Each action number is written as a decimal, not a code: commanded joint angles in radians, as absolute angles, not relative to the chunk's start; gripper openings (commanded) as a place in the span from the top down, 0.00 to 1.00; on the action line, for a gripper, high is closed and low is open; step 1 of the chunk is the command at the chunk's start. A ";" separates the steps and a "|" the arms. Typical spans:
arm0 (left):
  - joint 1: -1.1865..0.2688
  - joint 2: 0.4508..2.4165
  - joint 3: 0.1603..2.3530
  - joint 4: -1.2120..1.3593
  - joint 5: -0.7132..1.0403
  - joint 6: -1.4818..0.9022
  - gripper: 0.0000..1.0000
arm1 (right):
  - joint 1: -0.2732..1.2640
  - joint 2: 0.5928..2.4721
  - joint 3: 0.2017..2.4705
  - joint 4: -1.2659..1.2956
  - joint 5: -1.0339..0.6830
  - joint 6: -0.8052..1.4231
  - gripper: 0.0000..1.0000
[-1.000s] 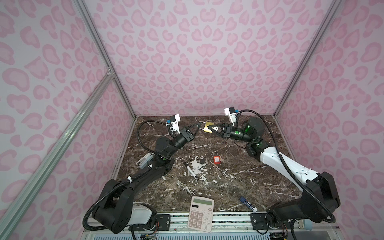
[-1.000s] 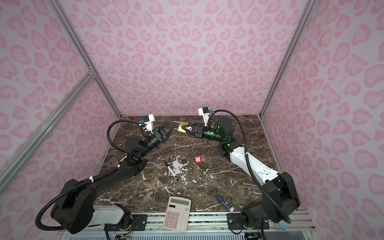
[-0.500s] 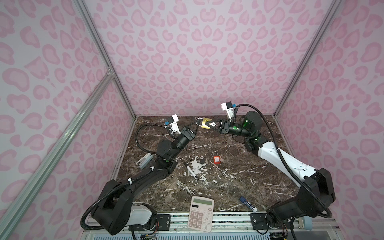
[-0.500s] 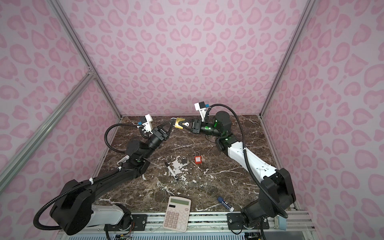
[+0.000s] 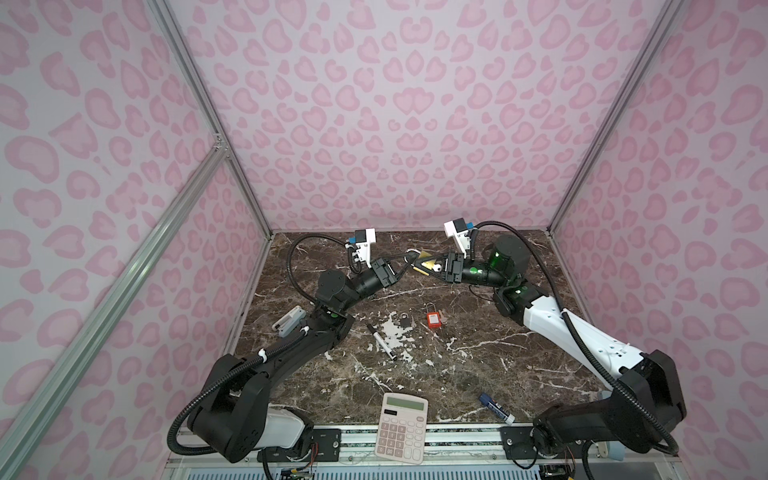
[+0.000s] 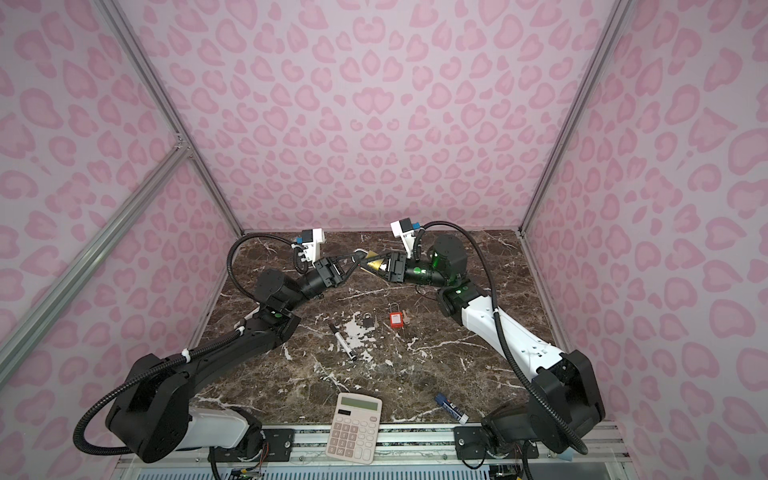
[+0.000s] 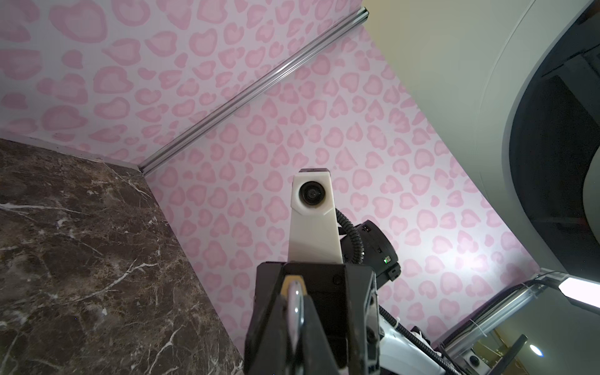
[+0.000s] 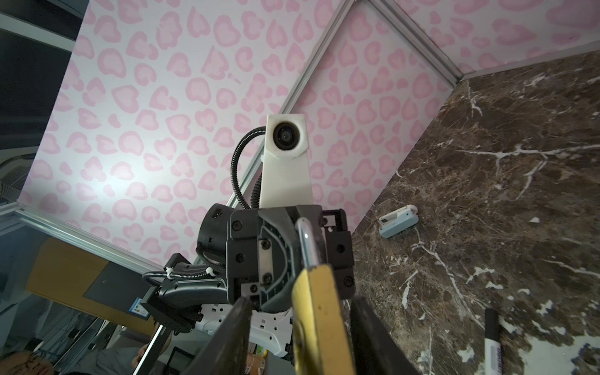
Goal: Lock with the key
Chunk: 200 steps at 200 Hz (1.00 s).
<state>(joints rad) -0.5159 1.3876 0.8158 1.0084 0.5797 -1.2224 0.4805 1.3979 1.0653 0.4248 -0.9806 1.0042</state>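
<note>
Right gripper [image 8: 300,302] now wider around left gripper's [image 7: 293,305] brass padlock [image 8: 321,324]

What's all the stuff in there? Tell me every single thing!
brass padlock: 1, gold with a silver loop, held up in the air at the back
black padlock: 1, black, middle of the table
red padlock: 1, red, just right of the black one, not touching
marker pen: 1, white with black ends, left of the black padlock
calculator: 1, pale, front edge
blue tube: 1, blue and white, front right
grey gadget: 1, grey and white, left edge
table: 1, brown marble
left gripper: 1, black, shut on the brass padlock's loop
right gripper: 1, black, open around its body
</note>
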 commanded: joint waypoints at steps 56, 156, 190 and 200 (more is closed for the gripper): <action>-0.509 1.384 0.841 1.078 0.603 -1.238 0.96 | 0.409 1.326 0.987 0.442 -1.002 1.007 0.47; -0.509 1.388 0.834 1.078 0.607 -1.241 0.96 | 0.375 1.307 0.985 0.384 -1.027 0.998 0.74; -0.509 1.397 0.834 1.083 0.609 -1.248 0.96 | 0.374 1.298 0.969 0.390 -1.026 0.999 0.84; -0.509 1.397 0.832 1.083 0.607 -1.247 0.96 | 0.375 1.292 0.964 0.392 -1.025 1.000 0.88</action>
